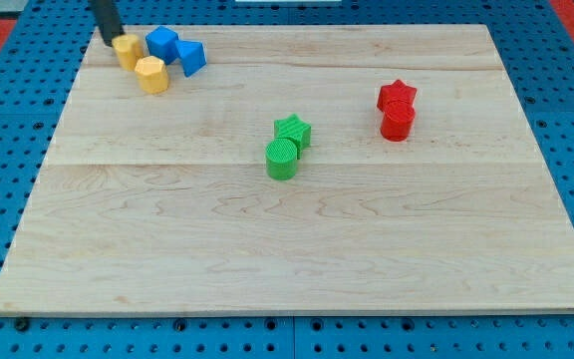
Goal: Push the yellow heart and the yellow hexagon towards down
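Note:
Two yellow blocks sit near the board's top left corner. The upper one [127, 50] looks like the yellow heart; the lower one [151, 74] looks like the yellow hexagon. They touch each other. My tip [112, 41] is at the upper left edge of the upper yellow block, touching it or nearly so. The rod rises out of the view's top.
Two blue blocks [162, 44] [191, 57] stand right of the yellow ones, close to them. A green star [293, 131] and green cylinder [281, 159] sit mid-board. A red star [397, 96] and red cylinder [398, 122] sit at the right. The wooden board [297, 249] lies on blue pegboard.

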